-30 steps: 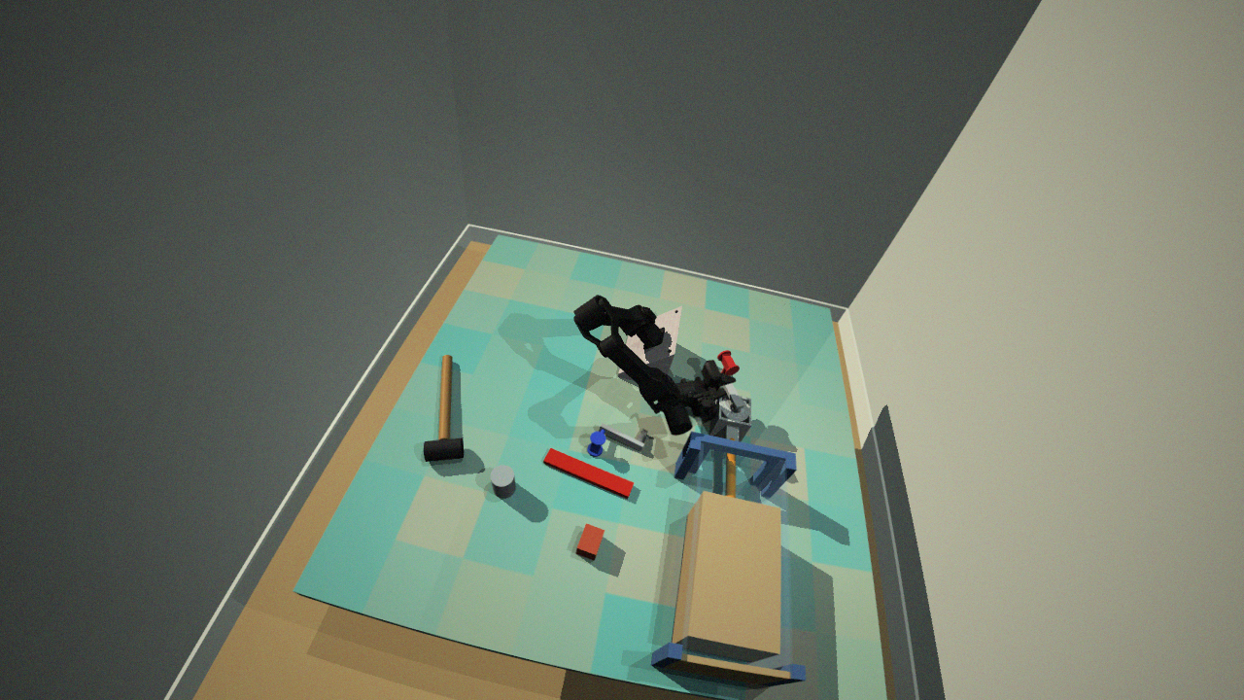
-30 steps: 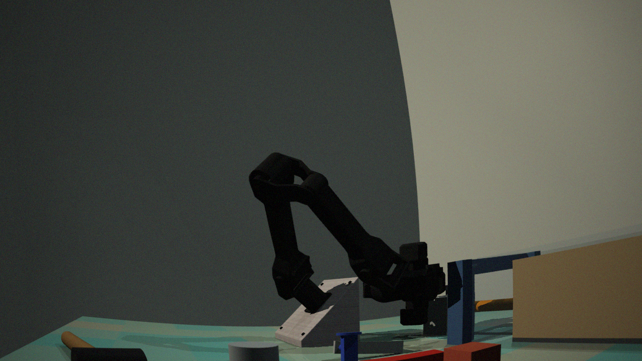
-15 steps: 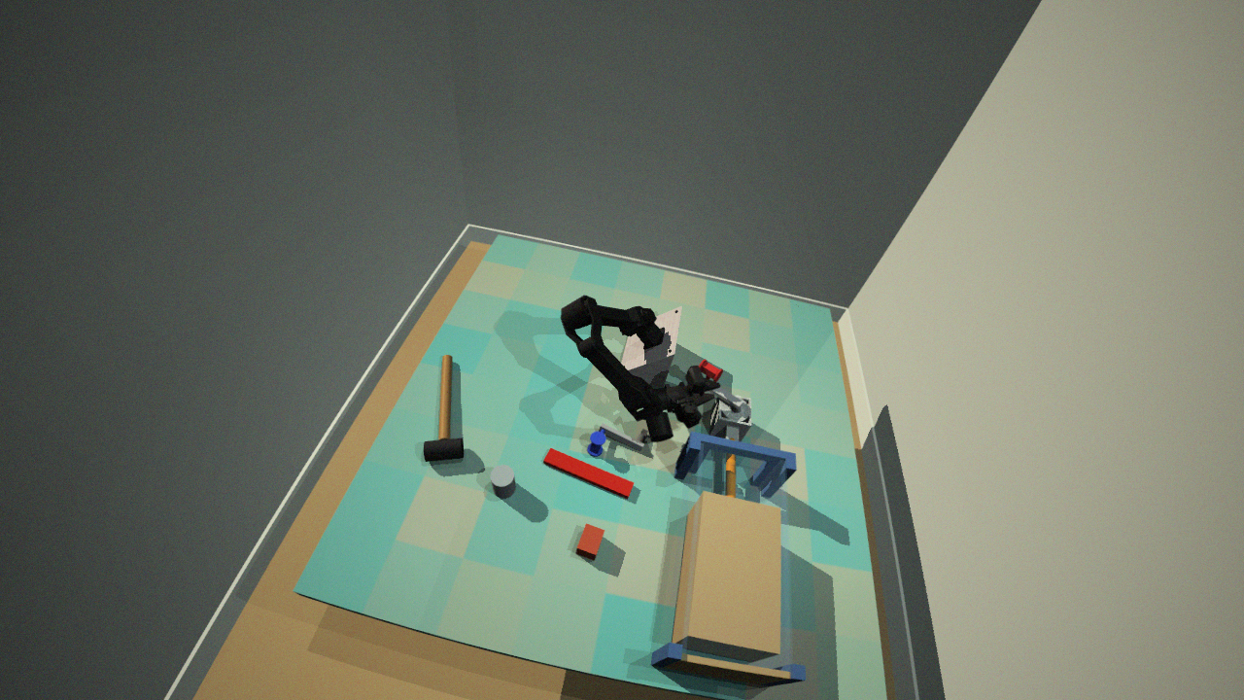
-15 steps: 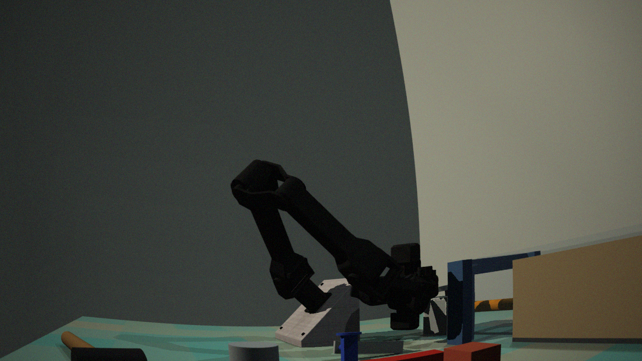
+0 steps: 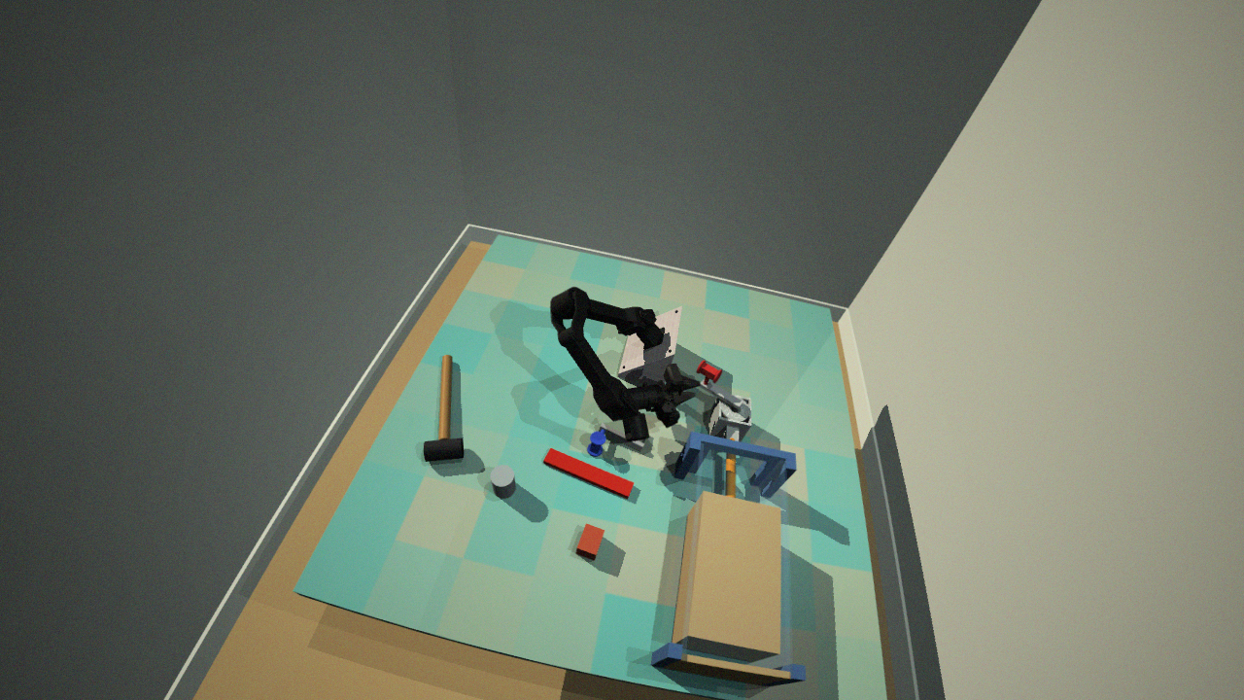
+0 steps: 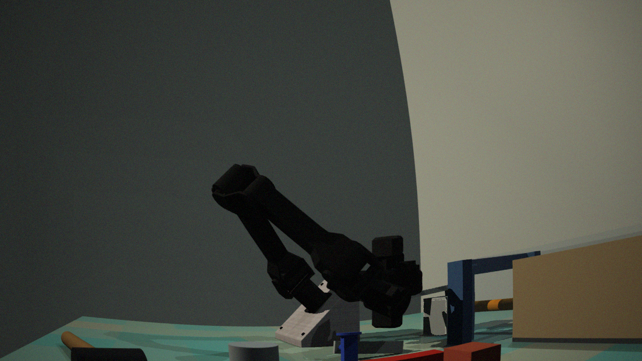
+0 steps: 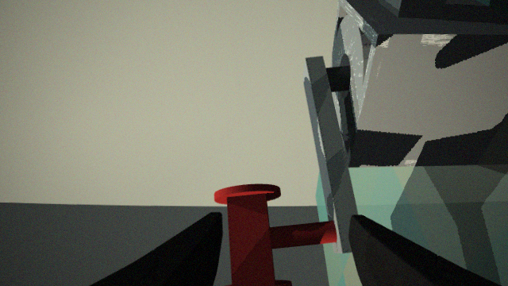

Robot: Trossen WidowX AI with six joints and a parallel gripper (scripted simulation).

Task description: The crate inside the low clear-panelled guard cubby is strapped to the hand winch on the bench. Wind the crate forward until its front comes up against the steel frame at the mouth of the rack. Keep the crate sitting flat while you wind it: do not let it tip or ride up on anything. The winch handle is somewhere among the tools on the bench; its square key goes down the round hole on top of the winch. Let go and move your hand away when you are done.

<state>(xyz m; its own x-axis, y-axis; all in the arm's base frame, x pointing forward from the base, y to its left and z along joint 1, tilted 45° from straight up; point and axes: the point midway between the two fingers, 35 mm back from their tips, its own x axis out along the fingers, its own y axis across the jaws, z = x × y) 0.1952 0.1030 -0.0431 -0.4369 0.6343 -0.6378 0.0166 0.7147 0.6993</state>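
The winch handle, a grey bar (image 5: 720,396) (image 7: 331,139) with a red knob (image 5: 709,372) (image 7: 250,234), is at the winch (image 5: 729,421) (image 6: 436,316) (image 7: 397,95). A short dark stub at the bar's far end meets the winch; its key depth is hidden. My gripper (image 5: 696,383) (image 7: 286,225) is open, one finger on each side of the knob and bar end, not closed on them. The crate (image 5: 735,575) (image 6: 579,292) sits flat behind the blue frame (image 5: 743,448) (image 6: 458,305), with a gap between them. The strap (image 5: 730,476) (image 6: 493,305) runs through that gap.
A blue-knobbed crank (image 5: 597,442) (image 6: 349,345) lies left of the winch. A red bar (image 5: 588,472), a red block (image 5: 590,541), a grey cylinder (image 5: 502,480) and a mallet (image 5: 443,448) are farther left. Clear panels flank the crate.
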